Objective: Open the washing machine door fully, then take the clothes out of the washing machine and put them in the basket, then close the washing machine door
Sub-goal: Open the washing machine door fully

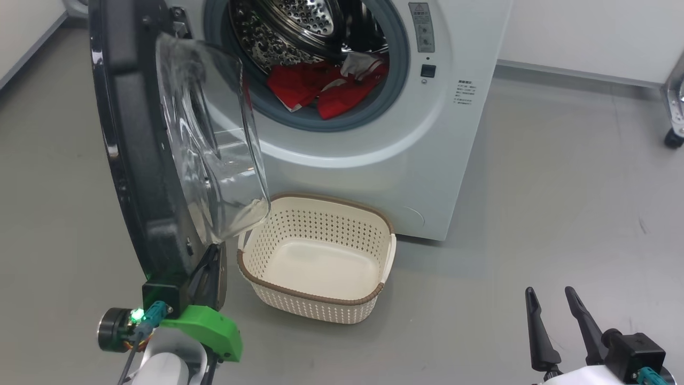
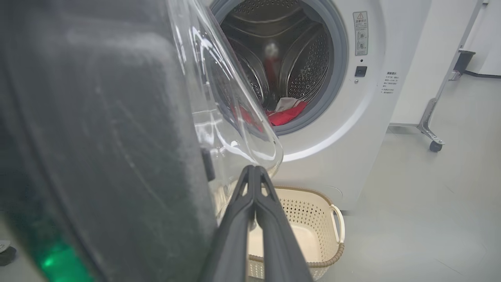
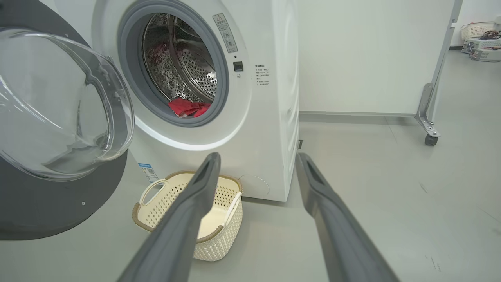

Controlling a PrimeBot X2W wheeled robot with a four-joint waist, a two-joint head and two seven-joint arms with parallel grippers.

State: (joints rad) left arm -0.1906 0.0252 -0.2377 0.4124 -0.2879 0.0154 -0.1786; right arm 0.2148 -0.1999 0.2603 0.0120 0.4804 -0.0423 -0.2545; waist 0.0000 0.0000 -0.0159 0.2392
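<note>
Closest to the head camera, at seven o'clock, the left claw (image 1: 215,251) had its two long dark fingers pressed together on nothing, their tips just beside the lower edge of the large round washing machine door with its glossy black rim (image 1: 131,160). Whether they touched the door could not be told. At five o'clock the right claw (image 1: 549,293) hung low over the grey floor (image 1: 534,214) with its fingers spread wide apart and empty, well apart from everything else.

The door stood swung out at ten o'clock, nearly edge-on to the head view. Its bulging clear glass bowl (image 1: 214,133) faced toward three o'clock and overhung the far left corner of the basket. At twelve o'clock the big white front-loading washing machine (image 1: 427,160) gaped open, showing the perforated steel drum (image 1: 288,27) inside the grey rubber gasket (image 1: 398,69). The bright red clothes with white trim (image 1: 320,88) lay bundled at the six o'clock of the drum mouth, partly resting on the gasket lip.

The small cream perforated plastic basket with a brown woven-look rim (image 1: 320,199) sat on the floor in front of the machine, directly below the opening, with nothing in it.

By my reckoning the first step was done or nearly so, since the door looked wide open. No garment had been taken out yet, and loading the basket and shutting the door remained.
</note>
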